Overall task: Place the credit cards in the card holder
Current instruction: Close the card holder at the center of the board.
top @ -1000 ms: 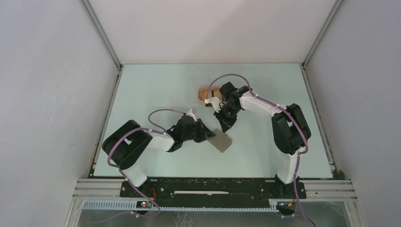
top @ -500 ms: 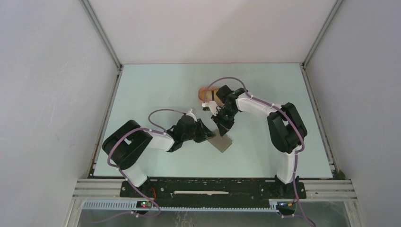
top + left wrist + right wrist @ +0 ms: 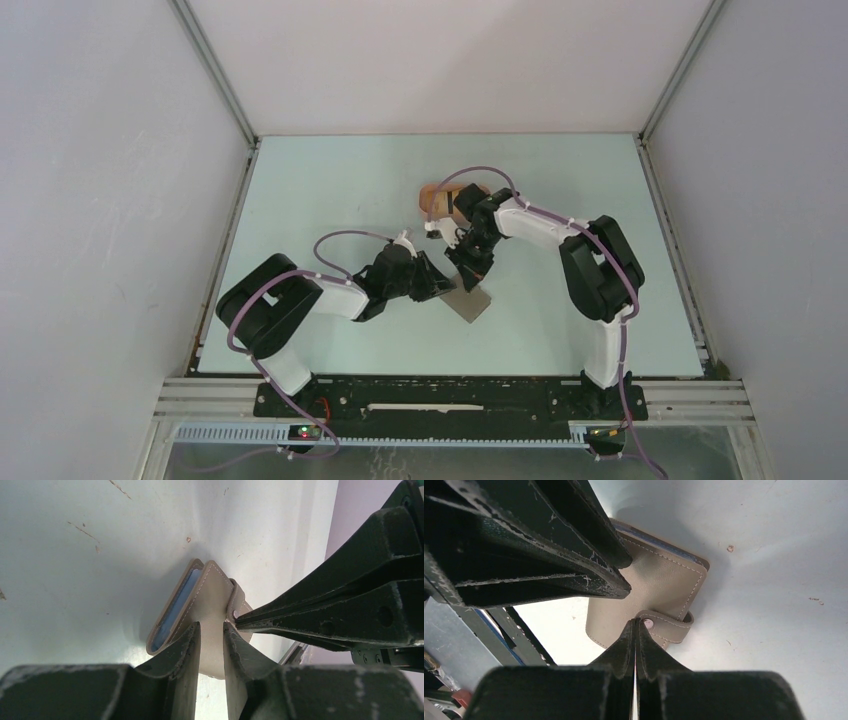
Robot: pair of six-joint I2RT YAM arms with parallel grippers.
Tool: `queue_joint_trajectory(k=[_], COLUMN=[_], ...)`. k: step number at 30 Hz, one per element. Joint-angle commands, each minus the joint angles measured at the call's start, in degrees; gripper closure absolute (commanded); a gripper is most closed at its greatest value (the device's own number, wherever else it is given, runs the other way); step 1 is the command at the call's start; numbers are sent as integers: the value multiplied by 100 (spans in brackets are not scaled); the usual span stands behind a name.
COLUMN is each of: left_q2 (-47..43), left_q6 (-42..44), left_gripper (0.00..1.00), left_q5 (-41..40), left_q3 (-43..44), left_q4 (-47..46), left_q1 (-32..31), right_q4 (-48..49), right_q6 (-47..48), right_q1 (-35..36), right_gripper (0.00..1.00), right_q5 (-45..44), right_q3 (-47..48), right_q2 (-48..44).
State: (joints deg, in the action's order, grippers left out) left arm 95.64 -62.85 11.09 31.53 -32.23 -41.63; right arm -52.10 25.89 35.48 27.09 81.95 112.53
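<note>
The beige card holder [image 3: 473, 302] lies at the table's middle. In the left wrist view it [image 3: 212, 592] lies folded shut, with pale blue showing between its covers. My left gripper [image 3: 211, 632] is slightly open at the wallet's top face and also shows in the top view [image 3: 443, 281]. My right gripper [image 3: 636, 625] is shut, with its tips pressed against the wallet face [image 3: 659, 577] beside the snap strap [image 3: 669, 628]. In the top view the right gripper [image 3: 466, 267] sits just above the wallet. Other cards lie in the tray, mostly hidden by the right arm.
A salmon-pink oval tray [image 3: 430, 194] sits just behind the right wrist. White walls enclose the table on three sides, and metal rails run along its edges. The two grippers nearly touch over the wallet.
My right gripper has moved slightly left and nearer, down onto the wallet beside the left gripper. The left arm and wallet have stayed put.
</note>
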Motion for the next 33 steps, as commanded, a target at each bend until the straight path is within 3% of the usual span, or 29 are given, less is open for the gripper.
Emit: queue_joint_trajectory(k=[1,20,33], left_q2=[43,35,18], left_q6=[209,214,221], left_gripper=[72,72,72], left_q5=[-81,-72,-50], left_q3=[205,213,222], left_q4=[147,148,146], left_q1=[-52,-51,-65], right_q4=[-152,-141,-320], right_q6=[35,-55,-104], right_q1=[80,144,-224], right_gripper=[100,100,100], right_q5=[11,-127,312], right_q3=[211,229,368], right_q2=[112,265,804])
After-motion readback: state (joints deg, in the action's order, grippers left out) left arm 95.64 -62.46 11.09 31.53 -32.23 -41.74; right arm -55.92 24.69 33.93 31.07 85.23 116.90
